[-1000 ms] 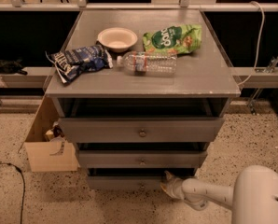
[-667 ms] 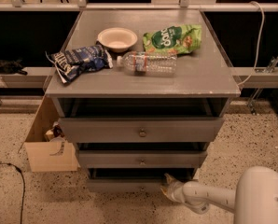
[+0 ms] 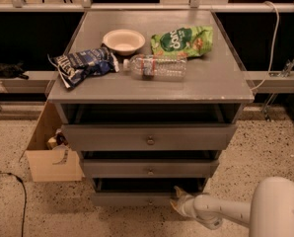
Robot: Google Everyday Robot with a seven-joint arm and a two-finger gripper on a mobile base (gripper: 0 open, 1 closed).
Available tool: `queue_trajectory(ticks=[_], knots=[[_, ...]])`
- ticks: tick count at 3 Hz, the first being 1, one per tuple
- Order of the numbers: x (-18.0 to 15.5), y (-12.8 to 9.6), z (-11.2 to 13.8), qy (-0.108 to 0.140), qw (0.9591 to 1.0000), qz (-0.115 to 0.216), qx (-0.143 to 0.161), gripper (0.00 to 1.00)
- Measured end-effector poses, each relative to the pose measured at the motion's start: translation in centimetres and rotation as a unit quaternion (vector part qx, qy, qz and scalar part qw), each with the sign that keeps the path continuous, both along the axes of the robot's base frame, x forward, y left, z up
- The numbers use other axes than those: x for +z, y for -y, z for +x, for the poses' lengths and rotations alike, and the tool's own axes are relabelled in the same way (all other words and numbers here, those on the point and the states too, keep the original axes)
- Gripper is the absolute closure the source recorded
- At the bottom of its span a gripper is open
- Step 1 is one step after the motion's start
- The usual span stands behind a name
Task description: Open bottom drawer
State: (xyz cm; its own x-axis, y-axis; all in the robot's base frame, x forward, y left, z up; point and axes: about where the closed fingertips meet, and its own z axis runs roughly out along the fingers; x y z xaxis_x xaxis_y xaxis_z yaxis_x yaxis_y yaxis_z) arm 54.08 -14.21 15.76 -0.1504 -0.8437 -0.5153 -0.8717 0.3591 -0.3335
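The grey cabinet (image 3: 152, 85) has three drawers. The bottom drawer (image 3: 132, 199) has a flat grey front and a small round knob (image 3: 149, 201). It stands out a little, with a dark gap above its front. My gripper (image 3: 177, 199), on a white arm coming in from the lower right, is at the right end of that drawer's front, against its top edge. The middle drawer (image 3: 149, 168) and the top drawer (image 3: 149, 137) also stand slightly out.
On the cabinet top lie a white bowl (image 3: 123, 40), a green chip bag (image 3: 182, 41), a blue chip bag (image 3: 83, 64) and a clear water bottle (image 3: 154, 66). An open cardboard box (image 3: 51, 154) stands on the floor at the left. A black cable (image 3: 16, 191) runs along the floor.
My gripper has shifted slightly down at the bottom drawer's right end. The drawer front has come a little farther out.
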Motion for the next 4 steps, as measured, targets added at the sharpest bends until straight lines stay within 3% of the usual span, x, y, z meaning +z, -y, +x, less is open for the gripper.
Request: queue_trajectory(ticks=[1,2,3,4], knots=[[0.4,0.6,-2.1,-0.006,1.0,0.005,-0.001,1.0],[0.4,0.6,-2.1,-0.006,1.0,0.005,-0.001,1.0],[-0.3,0.6,-3.9,-0.011,0.9998,0.015,0.005,1.0],[0.0,-0.8,-5.7,-0.018,0.9992,0.027,0.022,1.0]])
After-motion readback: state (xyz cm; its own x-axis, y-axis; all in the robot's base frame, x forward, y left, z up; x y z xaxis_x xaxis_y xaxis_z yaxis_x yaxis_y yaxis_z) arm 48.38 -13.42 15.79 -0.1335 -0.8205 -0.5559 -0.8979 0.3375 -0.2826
